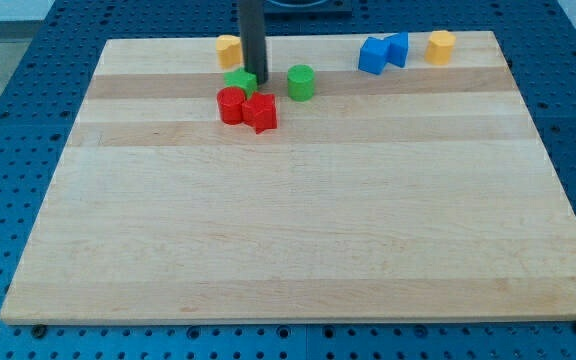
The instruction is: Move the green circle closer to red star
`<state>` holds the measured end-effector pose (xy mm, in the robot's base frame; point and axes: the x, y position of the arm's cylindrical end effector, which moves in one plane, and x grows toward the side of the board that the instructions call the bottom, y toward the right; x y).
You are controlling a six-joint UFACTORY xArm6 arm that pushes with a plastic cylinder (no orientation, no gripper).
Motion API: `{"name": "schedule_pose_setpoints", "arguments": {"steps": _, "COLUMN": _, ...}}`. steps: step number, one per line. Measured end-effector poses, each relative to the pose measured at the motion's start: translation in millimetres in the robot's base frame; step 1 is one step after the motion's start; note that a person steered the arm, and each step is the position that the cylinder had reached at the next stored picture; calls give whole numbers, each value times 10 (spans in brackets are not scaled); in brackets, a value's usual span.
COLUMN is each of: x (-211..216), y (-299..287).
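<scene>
The green circle [301,82] stands near the view's top, right of centre-left. The red star [261,112] lies below and to the left of it, touching a red round block [232,104]. A second green block [239,81] sits just above the red pair, partly hidden by the rod. My tip [259,82] is at the right edge of that second green block, between it and the green circle, a short gap left of the circle.
A yellow block [229,48] lies at the top left behind the rod. Two blue blocks [374,55] [397,48] and another yellow block [440,46] lie at the top right. The wooden board [298,230] rests on a blue perforated table.
</scene>
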<state>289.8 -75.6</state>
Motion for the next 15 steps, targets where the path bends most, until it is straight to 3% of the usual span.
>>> {"name": "schedule_pose_setpoints", "arguments": {"steps": 2, "x": 155, "y": -107}}
{"name": "schedule_pose_setpoints", "arguments": {"steps": 5, "x": -71, "y": 767}}
{"name": "schedule_pose_setpoints", "arguments": {"steps": 10, "x": 97, "y": 2205}}
{"name": "schedule_pose_setpoints", "arguments": {"steps": 11, "x": 97, "y": 2170}}
{"name": "schedule_pose_setpoints", "arguments": {"steps": 14, "x": 504, "y": 948}}
{"name": "schedule_pose_setpoints", "arguments": {"steps": 15, "x": 517, "y": 903}}
